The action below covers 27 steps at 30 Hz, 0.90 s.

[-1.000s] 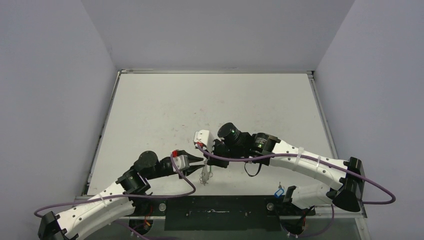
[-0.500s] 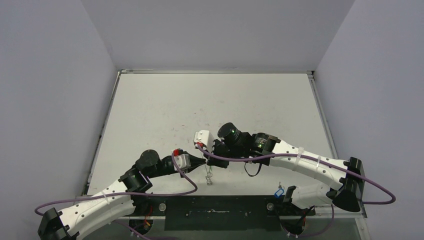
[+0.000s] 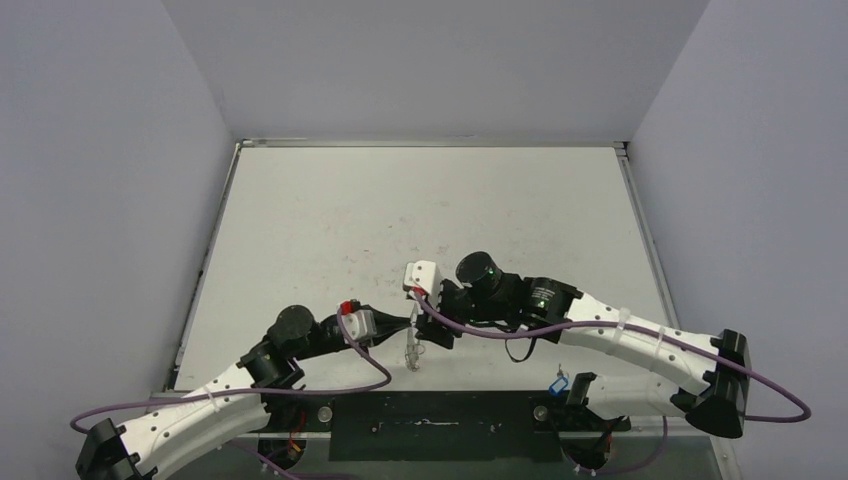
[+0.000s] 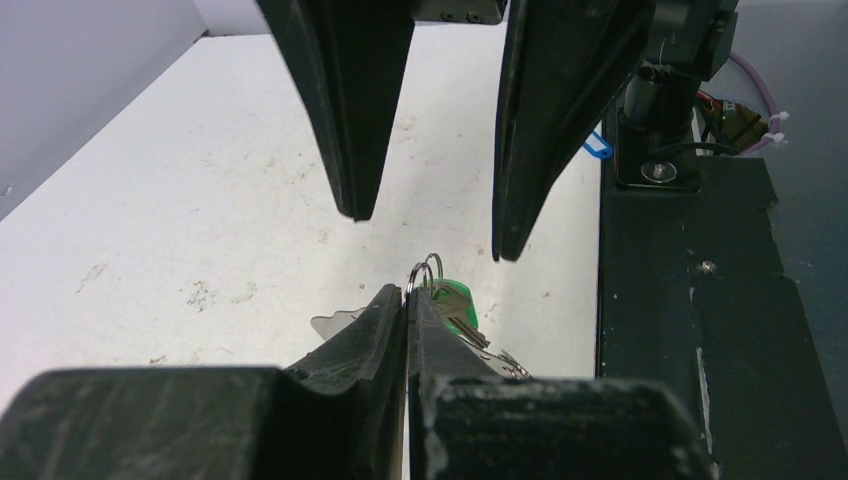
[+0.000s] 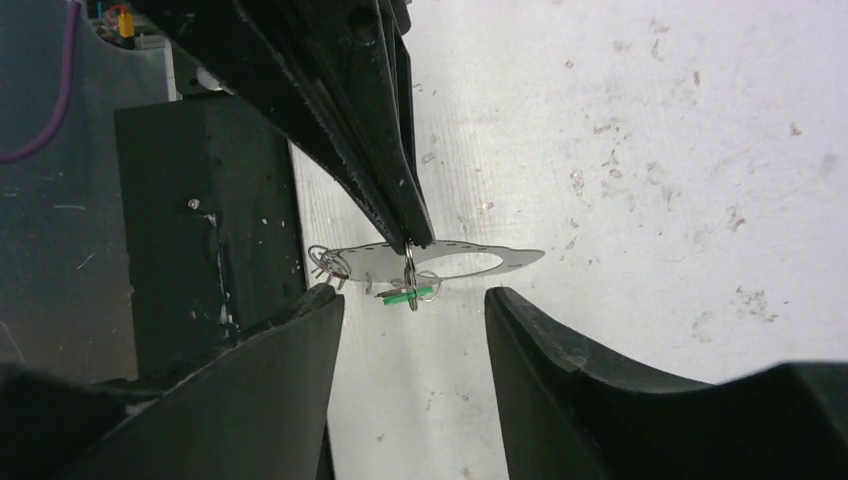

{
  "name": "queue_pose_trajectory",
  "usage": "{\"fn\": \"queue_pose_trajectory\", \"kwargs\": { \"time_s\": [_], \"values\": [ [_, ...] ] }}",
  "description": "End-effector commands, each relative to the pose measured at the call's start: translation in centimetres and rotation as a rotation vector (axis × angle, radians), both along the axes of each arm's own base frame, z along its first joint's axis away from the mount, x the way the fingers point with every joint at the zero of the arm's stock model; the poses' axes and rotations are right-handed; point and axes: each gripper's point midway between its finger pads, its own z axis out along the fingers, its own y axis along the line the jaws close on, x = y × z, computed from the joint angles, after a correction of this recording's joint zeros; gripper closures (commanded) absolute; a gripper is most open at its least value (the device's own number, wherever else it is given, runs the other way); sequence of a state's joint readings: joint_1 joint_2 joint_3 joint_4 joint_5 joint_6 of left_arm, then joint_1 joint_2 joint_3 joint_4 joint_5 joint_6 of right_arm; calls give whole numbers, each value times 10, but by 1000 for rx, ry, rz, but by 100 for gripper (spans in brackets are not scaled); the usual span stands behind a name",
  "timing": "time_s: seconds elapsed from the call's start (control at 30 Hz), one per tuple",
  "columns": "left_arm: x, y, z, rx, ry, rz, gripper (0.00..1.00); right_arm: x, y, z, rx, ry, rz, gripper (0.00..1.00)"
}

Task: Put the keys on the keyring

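Backed off now, right gripper point(image 5: 415, 300) stands apart while left gripper point(image 4: 407, 300) clamps the keyring point(image 5: 520, 255), likely light springy wire best pinched on its rim near green key point(image 5: 405, 294).

keyring point(image 5: 515, 257): thin pale-grey ring with small bumps along the rim, nearly edge-on from the right wrist, pinched at the rim between the closed left jaws, well up over the near middle of the surface point(image 3: 400, 220). green key point(image 5: 405, 293): tiny, bright green tag, hangs off a small wire loop right at that pinch point; can't tell if the loop is threaded onto the ring. blue key point(image 3: 558, 384): blue tag, well apart to the right, at the black base plate point(image 3: 430, 425), not on the ring.
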<state>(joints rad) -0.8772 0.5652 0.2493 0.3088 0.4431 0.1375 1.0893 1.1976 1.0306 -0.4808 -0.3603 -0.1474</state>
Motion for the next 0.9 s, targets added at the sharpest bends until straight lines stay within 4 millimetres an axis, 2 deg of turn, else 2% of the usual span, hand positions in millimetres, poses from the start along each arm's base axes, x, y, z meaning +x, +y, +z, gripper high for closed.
{"fn": "queue_pose_trajectory", "kwargs": {
  "time_s": [0.0, 0.17, 0.43, 0.7, 0.77, 0.87],
  "values": [
    [2, 1, 24, -130, -42, 27, 100, 11, 3, 39, 197, -109, -24, 44],
    [-1, 5, 35, -204, -75, 25, 100, 7, 1, 41, 293, -98, 26, 48],
    [-6, 8, 42, -273, -92, 17, 100, -3, 9, 39, 401, -94, 100, 63],
    [-7, 8, 44, -276, -91, 10, 100, -1, 20, 29, 400, -49, 103, 65],
    [-7, 7, 44, -275, -91, 7, 100, -1, 22, 26, 396, -40, 106, 70],
    [-7, 8, 44, -276, -92, 8, 100, 1, 23, 20, 373, -28, 101, 86]
  ]
}}
